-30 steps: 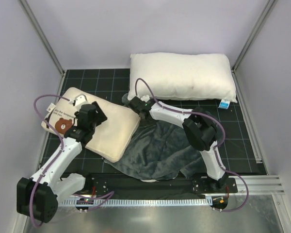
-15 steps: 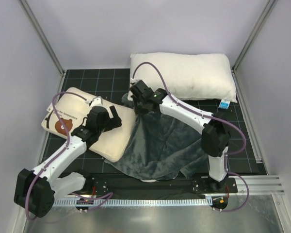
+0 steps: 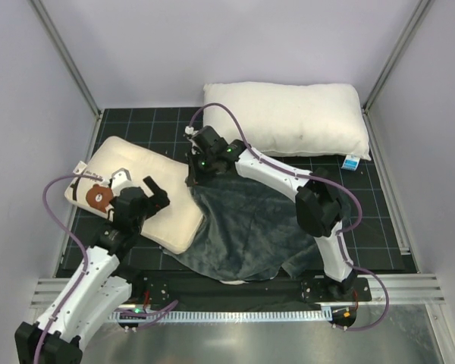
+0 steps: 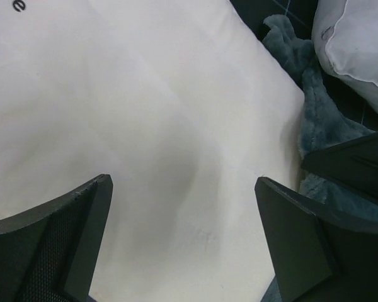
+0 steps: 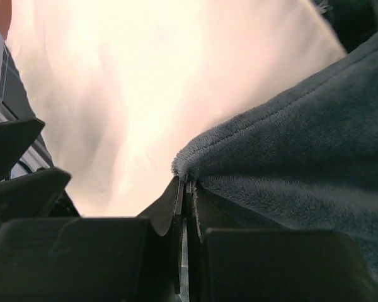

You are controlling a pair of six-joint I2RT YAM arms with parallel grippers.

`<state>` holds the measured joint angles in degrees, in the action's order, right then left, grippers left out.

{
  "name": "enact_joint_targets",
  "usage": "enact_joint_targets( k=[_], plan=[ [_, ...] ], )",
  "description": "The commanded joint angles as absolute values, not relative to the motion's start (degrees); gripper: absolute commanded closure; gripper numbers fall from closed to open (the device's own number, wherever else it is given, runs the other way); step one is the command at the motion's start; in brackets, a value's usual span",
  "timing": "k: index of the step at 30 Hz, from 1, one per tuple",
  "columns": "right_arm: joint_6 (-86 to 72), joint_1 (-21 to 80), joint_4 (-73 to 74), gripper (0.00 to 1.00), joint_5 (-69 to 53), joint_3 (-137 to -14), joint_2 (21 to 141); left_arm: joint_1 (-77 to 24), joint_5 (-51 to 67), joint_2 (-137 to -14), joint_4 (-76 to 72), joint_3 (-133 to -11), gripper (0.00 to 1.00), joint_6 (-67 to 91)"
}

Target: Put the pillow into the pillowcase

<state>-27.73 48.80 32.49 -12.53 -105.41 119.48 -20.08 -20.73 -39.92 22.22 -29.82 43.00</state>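
Our left claw (image 4: pixel 181 184) hangs apart over the pillow (image 3: pixel 133 163) by the desk's (image 3: pixel 159 117) left edge; our right claw (image 5: pixel 184 184) clamps the pillowcase (image 3: pixel 250 227).

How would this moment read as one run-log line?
left pincer: open over pillow | right pincer: shut on pillowcase edge | pillow: not yet inside

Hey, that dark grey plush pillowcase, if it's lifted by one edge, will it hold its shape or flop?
Probably floppy: the dark grey plush pillowcase lies in folds and wrinkles. Likely light, since the right gripper, jaws shut, pinches only a thin hem. Its fuzzy pile probably resists slipping.
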Motion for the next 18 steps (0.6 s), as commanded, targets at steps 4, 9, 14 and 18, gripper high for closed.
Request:
enact_joint_targets(
  k=[4, 9, 14, 18],
  plan=[
    [-27.9, 50.0, 29.7, 0.92, -17.3, -106.5, 120.2, -19.8, -23.9, -30.4, 33.7, -30.8, 0.00, 47.4],
    [-27.6, 50.0, 30.6, 0.86, -15.7, -105.6, 118.0, -19.8, -16.9, -27.8, 33.2, -25.9, 0.00, 55.6],
    [-26.6, 50.4, 30.9, 0.34, -13.4, -101.4, 111.5, -19.8, -13.5, -29.3, 31.6, -22.9, 0.02, 58.4],
    [-25.1, 52.6, 31.5, 0.24, -7.4, -93.9, 104.5, -19.8, -14.5, -30.2, 32.6, -23.6, 0.02, 59.1]
  ],
)
